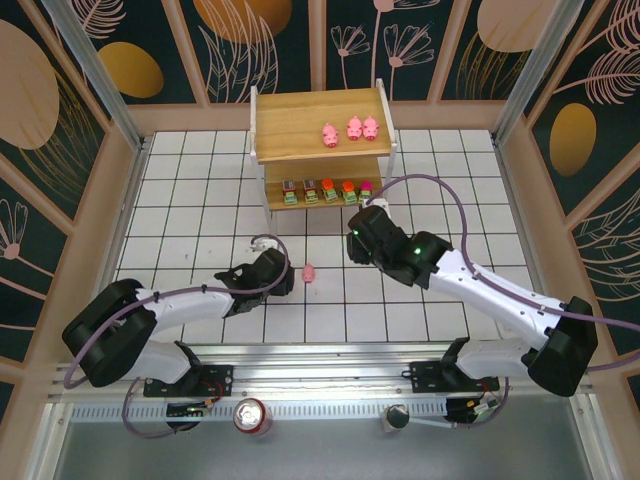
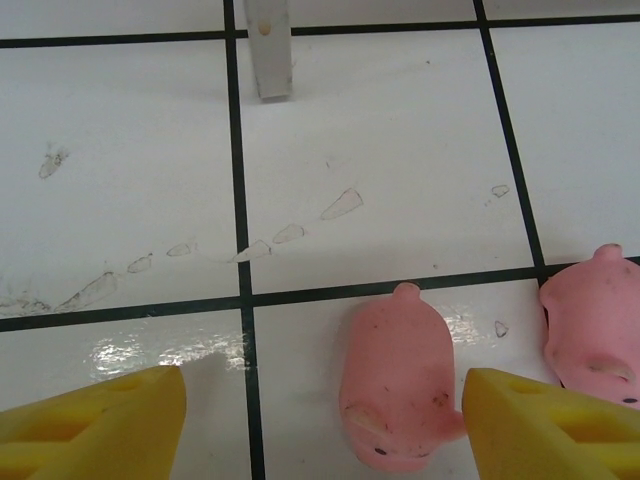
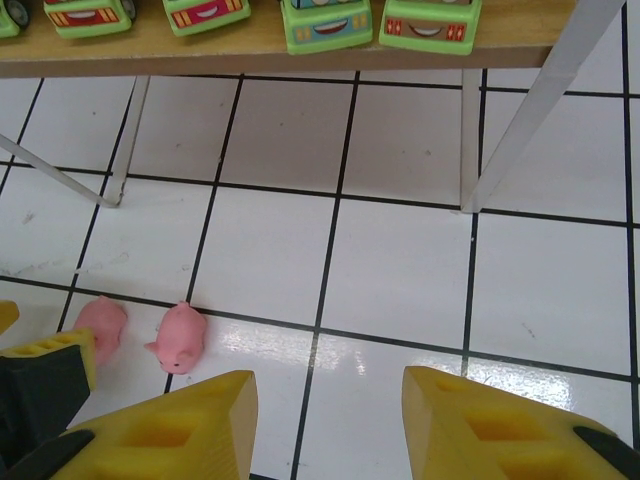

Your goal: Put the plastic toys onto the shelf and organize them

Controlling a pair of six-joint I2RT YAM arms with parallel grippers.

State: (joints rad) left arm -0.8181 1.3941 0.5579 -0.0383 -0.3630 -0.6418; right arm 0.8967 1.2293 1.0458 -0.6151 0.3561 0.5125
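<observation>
The white tiled table (image 1: pixel 200 200) fills the floor of the enclosure, and the shelf (image 1: pixel 300 140) stands at the upper centre of the overhead view, its two wooden boards running left to right.

The left gripper (image 2: pixel 325 400) hangs low over the tiles at the bottom of its wrist view. Its yellow fingers (image 2: pixel 100 425) are spread apart, one on each side of a pig and not yet pinching it. The right gripper (image 3: pixel 325 400) hovers in front of the shelf's lower board, its jaws also spread with only bare tile between them.

Five blocky pieces (image 1: pixel 329 188) sit in a row on the lower board, their green fronts facing the arms.

Three pigs (image 1: pixel 354 129) stand in a row on the right half of the top board. Two more pigs are on the table in front of the shelf. The pig between the fingers (image 2: pixel 395 385) lies with its long axis running top to bottom in the left wrist view. Its face points to the bottom edge, and its lower right side is up against the right finger. The second pig (image 2: pixel 595 335) lies just beside it at the right edge, aligned the same way.
</observation>
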